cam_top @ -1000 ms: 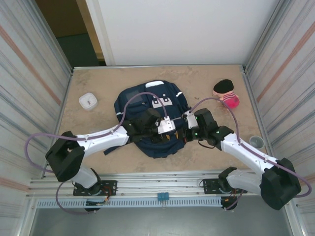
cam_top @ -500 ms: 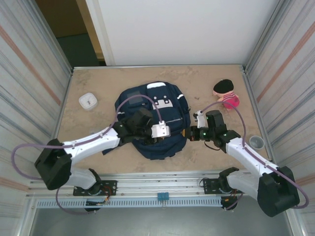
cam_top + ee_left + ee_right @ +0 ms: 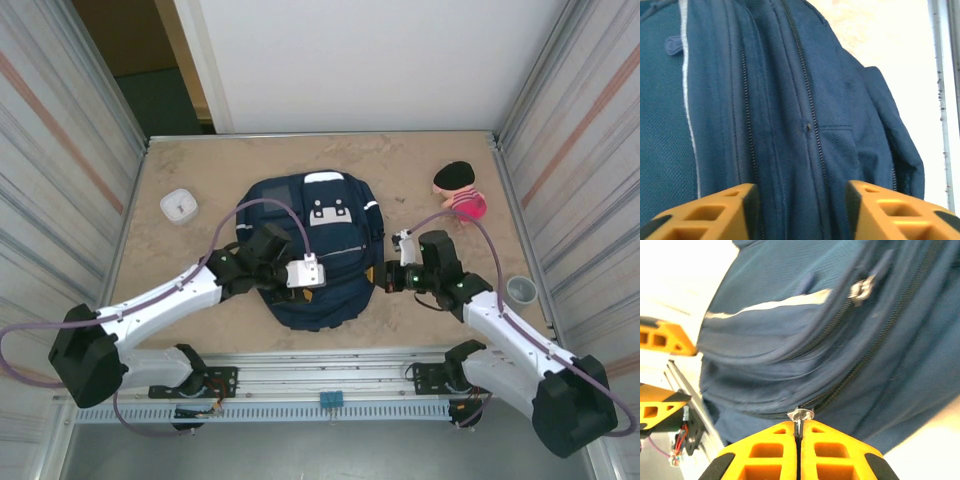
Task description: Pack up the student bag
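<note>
Two yellow, ribbed fingers of the left gripper point(image 3: 800, 200) stand spread over the woven navy student bag point(image 3: 320, 250), which lies flat mid-table. That arm stretches low across the bag's left side. The right gripper point(image 3: 800, 432), arm bent at the elbow, pinches a small metal zipper pull point(image 3: 801, 414) at the bag's right edge.

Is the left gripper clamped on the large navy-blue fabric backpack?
No, the jaws of the left gripper stand apart, and the navy-blue backpack lies unpinched beyond them.
</note>
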Controlling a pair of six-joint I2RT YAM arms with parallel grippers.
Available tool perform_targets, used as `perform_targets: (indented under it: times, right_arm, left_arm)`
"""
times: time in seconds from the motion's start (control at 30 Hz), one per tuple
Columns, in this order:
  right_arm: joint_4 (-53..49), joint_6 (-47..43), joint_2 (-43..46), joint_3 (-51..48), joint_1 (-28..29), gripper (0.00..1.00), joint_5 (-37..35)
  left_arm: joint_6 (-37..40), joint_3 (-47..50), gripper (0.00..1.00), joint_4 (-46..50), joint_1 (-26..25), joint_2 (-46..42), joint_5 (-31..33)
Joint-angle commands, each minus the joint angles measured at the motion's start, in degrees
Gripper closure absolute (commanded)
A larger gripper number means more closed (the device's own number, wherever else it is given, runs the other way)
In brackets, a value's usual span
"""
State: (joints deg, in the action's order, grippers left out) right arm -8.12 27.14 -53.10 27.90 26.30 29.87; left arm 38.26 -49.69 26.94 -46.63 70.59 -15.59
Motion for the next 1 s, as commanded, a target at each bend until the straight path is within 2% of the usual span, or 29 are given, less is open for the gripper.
perform_targets:
  times: [0.0,0.07,0.17,0.27,0.4,0.53,0.6,0.73,0.77,0.83,0.97]
  right_arm:
    - [-0.65,1.88,3.44,0.33,3.35,1.0,-4.68]
    - [-0.67,2.3,4.35,0.4,3.4,1.0,-4.9]
    - [0.13,2.65,4.61,0.83,3.48,1.0,-4.2]
    - [0.05,2.44,3.73,1.61,3.66,1.0,-3.38]
    - [0.38,2.05,3.36,1.75,3.75,1.0,-3.14]
    - [0.54,1.84,3.86,1.72,3.67,1.0,-2.73]
    - [0.27,1.6,4.19,1.79,3.67,1.0,-2.76]
    - [-1.11,0.99,4.3,1.13,1.49,1.0,-4.05]
    - [-0.96,1.15,4.05,0.82,0.2,1.0,-3.97]
    - [0.03,1.8,2.75,0.32,-4.13,1.0,-1.63]
    - [2.13,0.95,-2.04,0.87,-9.38,1.0,2.36]
  left_arm:
    - [-3.87,-5.42,0.35,1.74,-2.11,0.92,-1.64]
    - [-6.91,-8.69,0.29,0.93,-4.79,3.75,0.49]
    - [-8.44,-12.46,0.26,-0.46,-8.29,8.19,2.92]
    - [-7.9,-14.73,0.25,-2.28,-10.86,12.04,7.76]
    - [-7.54,-15.51,0.28,-4.37,-11.38,15.66,10.8]
    - [-8.27,-15.46,0.42,-5.93,-11.29,18.63,15.53]
    - [-8.18,-15.37,0.5,-5.7,-11.29,19.28,15.34]
    - [-6.52,-14.46,0.89,-3.43,-11.2,18.24,12.19]
    - [-6.26,-13.78,0.95,-3.3,-11.12,17.47,12.2]
    - [-4.89,-11.41,0.98,-3.88,-11.02,14.7,11.22]
    - [-1.64,-6.2,0.96,-4.69,-10.78,7.73,7.6]
